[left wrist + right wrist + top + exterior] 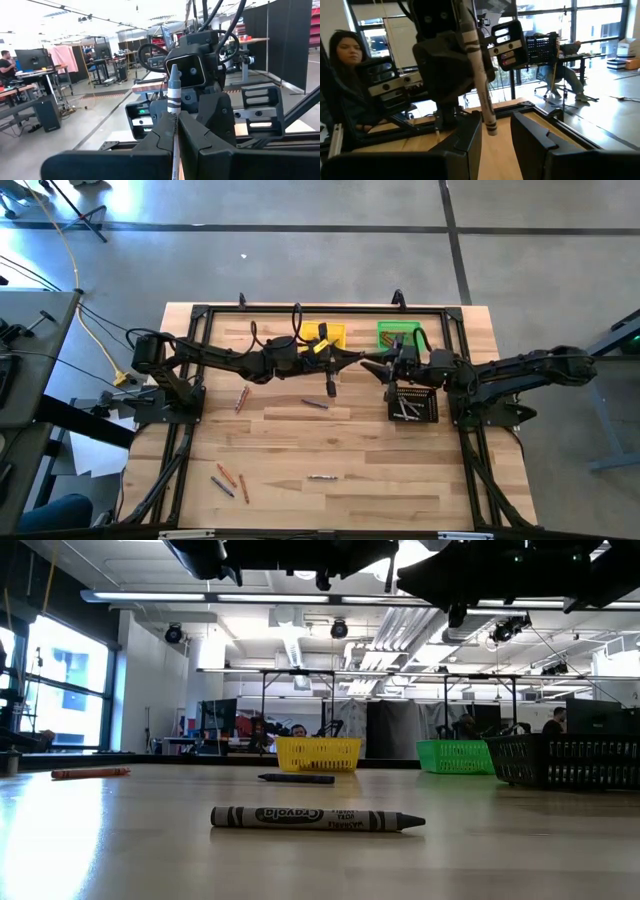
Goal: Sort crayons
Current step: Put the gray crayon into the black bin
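Pale wooden plank worktop [340, 480] w/ light and tan strips. Yellow square mesh bin [330, 334], green square mesh bin [399, 333], black ribbed tray [413, 402]. Grey paper-wrapped crayon w/ black lettering [317, 819]; orange-brown thin crayon [90, 772] nr worktop's edge.

Both arms meet above mid-table, blocking overhead passage there. Yellow bin [330, 335], green bin [398, 335] and black tray [412, 402] crowd the far side. Near tabletop [380, 480] lies open, save scattered crayons [230, 480].
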You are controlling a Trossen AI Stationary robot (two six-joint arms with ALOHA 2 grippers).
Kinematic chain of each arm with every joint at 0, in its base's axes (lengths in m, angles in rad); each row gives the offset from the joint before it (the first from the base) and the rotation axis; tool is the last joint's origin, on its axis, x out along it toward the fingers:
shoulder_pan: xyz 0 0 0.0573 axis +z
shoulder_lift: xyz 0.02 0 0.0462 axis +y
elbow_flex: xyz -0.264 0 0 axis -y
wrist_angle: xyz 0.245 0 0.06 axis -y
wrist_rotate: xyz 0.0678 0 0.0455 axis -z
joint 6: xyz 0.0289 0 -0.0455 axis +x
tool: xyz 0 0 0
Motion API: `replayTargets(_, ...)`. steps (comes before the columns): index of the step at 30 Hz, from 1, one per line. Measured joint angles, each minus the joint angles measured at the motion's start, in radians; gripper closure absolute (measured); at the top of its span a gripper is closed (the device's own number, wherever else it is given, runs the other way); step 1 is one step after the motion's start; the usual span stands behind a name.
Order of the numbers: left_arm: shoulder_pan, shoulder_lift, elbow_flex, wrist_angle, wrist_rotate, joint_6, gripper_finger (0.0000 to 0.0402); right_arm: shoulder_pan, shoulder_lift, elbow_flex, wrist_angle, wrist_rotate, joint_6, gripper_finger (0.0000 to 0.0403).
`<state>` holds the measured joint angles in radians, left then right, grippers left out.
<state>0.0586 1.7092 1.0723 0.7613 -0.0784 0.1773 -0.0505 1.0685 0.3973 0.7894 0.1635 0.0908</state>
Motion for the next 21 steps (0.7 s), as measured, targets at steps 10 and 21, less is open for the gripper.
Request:
replayTargets(10, 0.0, 0.0, 0.0, 0.0, 0.0, 0.001, 0.0401, 0.0, 0.112, 0.001, 0.168, 0.001, 0.006, 0.0304)
replayTargets(21, 0.0, -0.001, 0.001, -0.003, 0.0, 0.002, 0.0401, 0.0, 0.191, 0.061, 0.188, -0.004, 0.006, 0.0304)
